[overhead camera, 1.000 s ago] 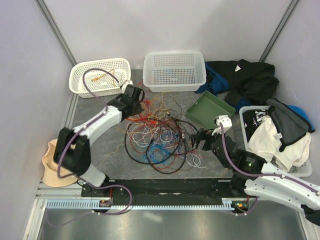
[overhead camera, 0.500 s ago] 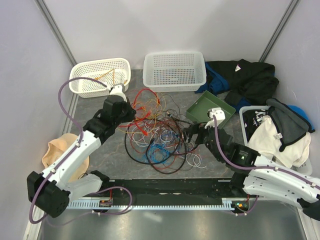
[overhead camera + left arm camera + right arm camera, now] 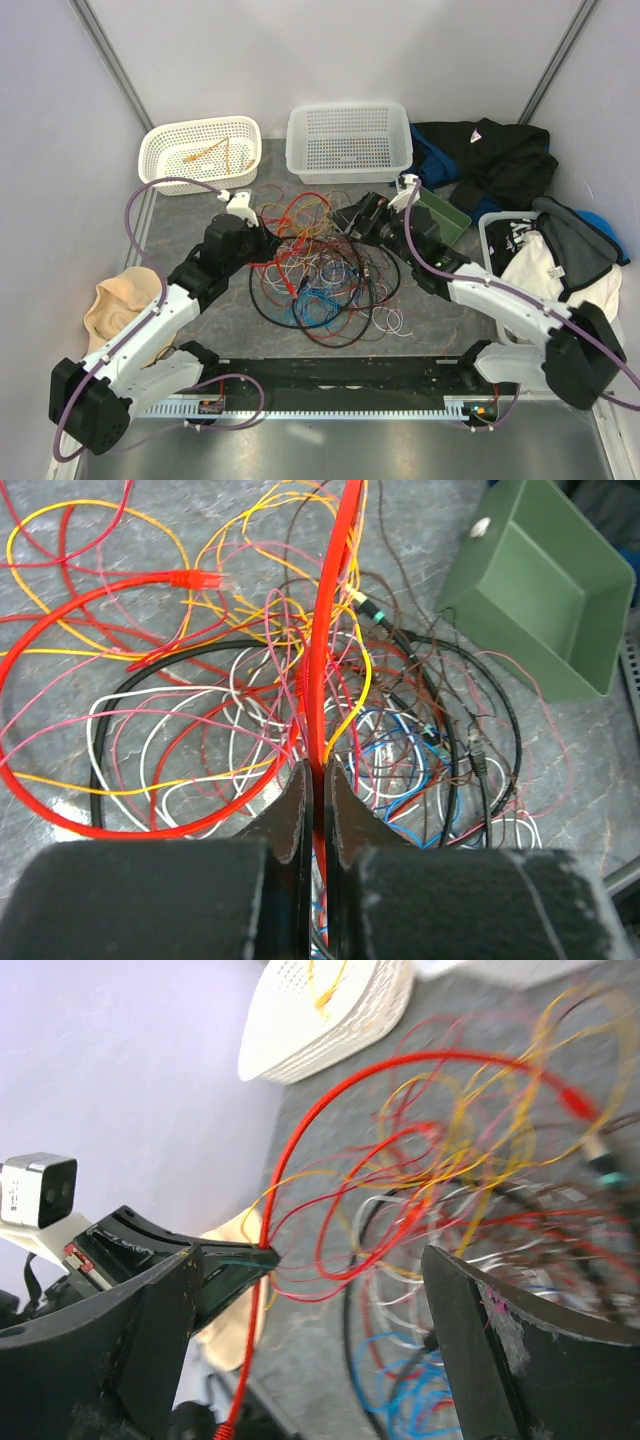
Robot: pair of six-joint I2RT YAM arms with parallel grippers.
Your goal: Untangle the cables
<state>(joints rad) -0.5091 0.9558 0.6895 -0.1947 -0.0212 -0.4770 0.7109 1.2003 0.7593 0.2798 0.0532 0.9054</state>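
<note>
The cables (image 3: 322,282) lie in a tangled heap at mid-table: red, orange, yellow, blue, white and a thicker black one. My left gripper (image 3: 266,243) is at the heap's left edge, shut on a thick red cable (image 3: 335,600) that runs in a loose arc away from the fingertips (image 3: 296,790). The cable's orange-red plug (image 3: 195,579) is over the heap's far side. My right gripper (image 3: 347,217) hovers over the heap's far side with its jaws wide apart and nothing between them (image 3: 320,1310). In the right wrist view the left gripper (image 3: 240,1260) holds the red cable (image 3: 300,1140).
A green tray (image 3: 447,215) sits to the right of the heap, also in the left wrist view (image 3: 545,590). Two white baskets (image 3: 200,152) (image 3: 348,140) stand at the back. Dark clothes (image 3: 500,155) and a full laundry bin (image 3: 555,275) are on the right, a beige cloth (image 3: 105,312) on the left.
My right gripper has swung from the heap's near right side to its far side. My left gripper has risen a little at the heap's left edge, holding the red cable.
</note>
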